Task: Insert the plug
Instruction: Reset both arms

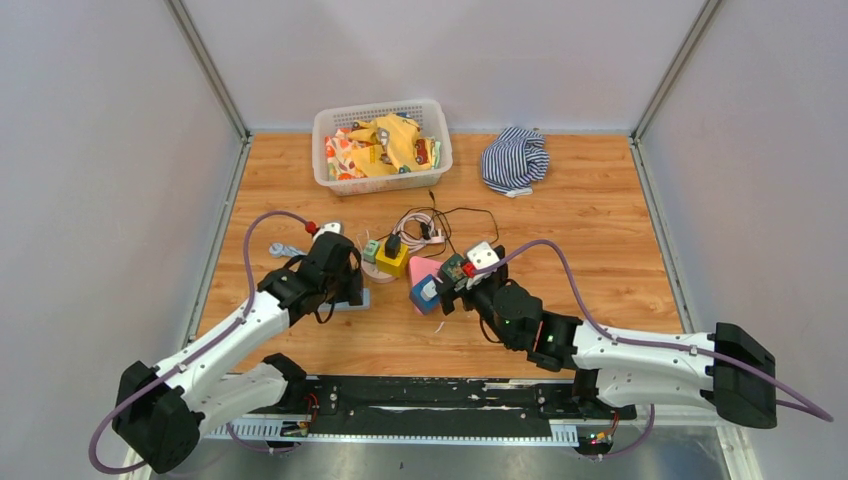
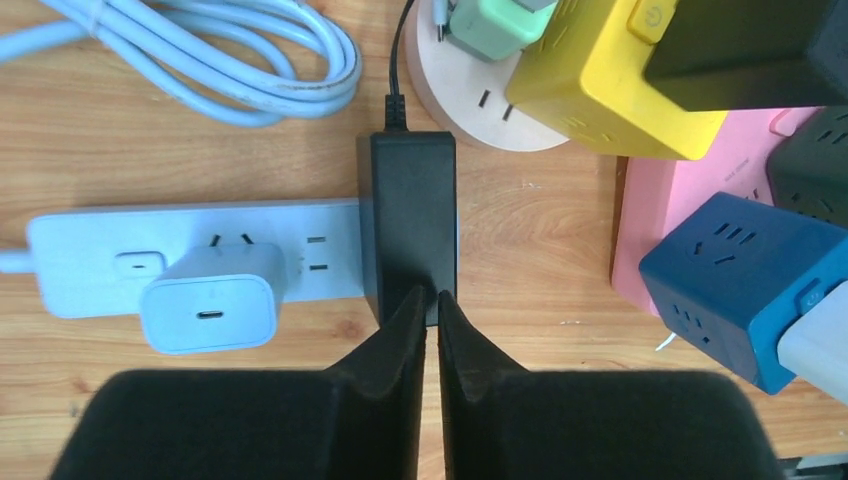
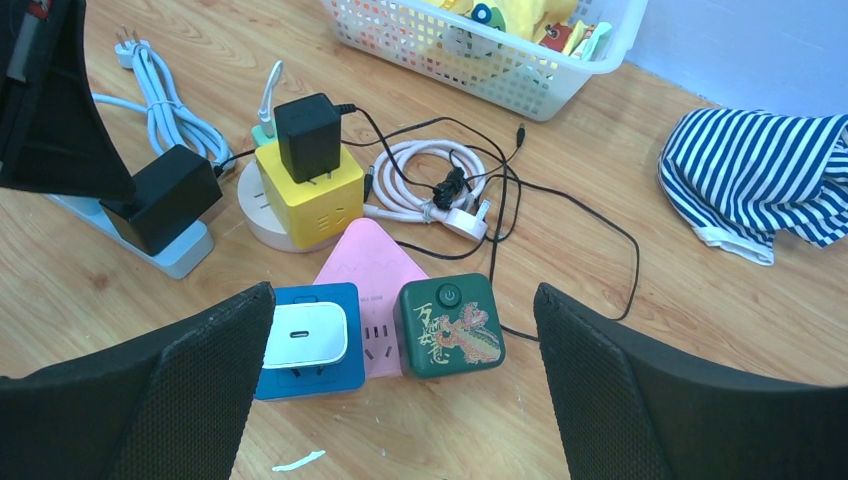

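Note:
A black adapter plug sits across the right end of a pale blue power strip, its cord running away from me. It also shows in the right wrist view. A white USB charger sits on the same strip. My left gripper is shut, with a hair-thin gap, and its tips are over the near end of the black adapter. In the top view it hides part of the strip. My right gripper is wide open and empty above the green socket cube, beside the blue one, which carries a white charger.
A yellow socket cube carrying a black adapter, a pink triangular socket and a green socket cube cluster mid-table. Coiled white cable and black wire lie behind. A white basket and striped cloth sit at the back.

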You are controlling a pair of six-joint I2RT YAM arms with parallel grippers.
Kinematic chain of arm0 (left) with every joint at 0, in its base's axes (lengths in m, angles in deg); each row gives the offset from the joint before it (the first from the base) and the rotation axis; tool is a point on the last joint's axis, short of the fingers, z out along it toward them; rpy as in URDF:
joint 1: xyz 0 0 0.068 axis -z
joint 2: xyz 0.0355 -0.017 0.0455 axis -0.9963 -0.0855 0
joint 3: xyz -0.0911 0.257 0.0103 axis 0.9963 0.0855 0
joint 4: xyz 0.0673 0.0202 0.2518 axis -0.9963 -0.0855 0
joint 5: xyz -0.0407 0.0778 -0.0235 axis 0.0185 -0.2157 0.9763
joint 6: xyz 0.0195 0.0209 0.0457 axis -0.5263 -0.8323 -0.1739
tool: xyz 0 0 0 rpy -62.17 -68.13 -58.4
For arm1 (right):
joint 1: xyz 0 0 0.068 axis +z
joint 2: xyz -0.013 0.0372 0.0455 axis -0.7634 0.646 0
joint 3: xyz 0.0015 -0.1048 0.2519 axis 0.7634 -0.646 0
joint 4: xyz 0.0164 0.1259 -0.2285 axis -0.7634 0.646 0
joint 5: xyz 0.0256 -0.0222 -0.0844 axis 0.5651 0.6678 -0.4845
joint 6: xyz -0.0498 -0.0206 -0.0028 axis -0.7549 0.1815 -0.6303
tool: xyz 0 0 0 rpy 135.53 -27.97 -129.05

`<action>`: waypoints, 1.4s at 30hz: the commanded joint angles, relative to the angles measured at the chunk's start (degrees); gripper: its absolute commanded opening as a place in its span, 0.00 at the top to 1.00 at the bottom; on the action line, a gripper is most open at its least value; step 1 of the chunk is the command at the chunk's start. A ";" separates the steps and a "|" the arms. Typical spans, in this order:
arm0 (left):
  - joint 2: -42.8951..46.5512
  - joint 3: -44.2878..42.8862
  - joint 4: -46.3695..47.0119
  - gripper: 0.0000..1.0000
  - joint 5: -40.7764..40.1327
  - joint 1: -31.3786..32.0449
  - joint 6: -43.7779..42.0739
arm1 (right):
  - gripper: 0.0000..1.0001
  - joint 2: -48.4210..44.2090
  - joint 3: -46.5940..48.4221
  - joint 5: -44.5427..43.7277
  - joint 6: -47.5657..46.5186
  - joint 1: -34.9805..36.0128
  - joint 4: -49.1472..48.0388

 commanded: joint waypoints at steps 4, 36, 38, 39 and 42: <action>0.48 -13.89 -4.62 0.74 -4.21 0.29 -6.73 | 0.00 -1.58 4.09 1.37 1.74 -0.70 6.45; 20.15 -11.87 11.98 0.00 7.82 0.25 -15.84 | 0.00 -20.66 19.70 -9.62 22.91 -0.72 52.36; 20.27 -11.31 11.95 0.00 7.70 0.30 -15.37 | 0.00 -20.65 19.62 -9.67 22.91 -0.68 52.23; 20.28 -11.19 11.84 0.00 7.53 0.26 -15.11 | 0.00 -20.57 19.56 -9.62 22.85 -0.68 52.22; 20.18 -11.21 11.64 0.00 6.71 0.27 -14.75 | 0.00 -20.75 19.28 -9.11 22.77 -0.67 52.22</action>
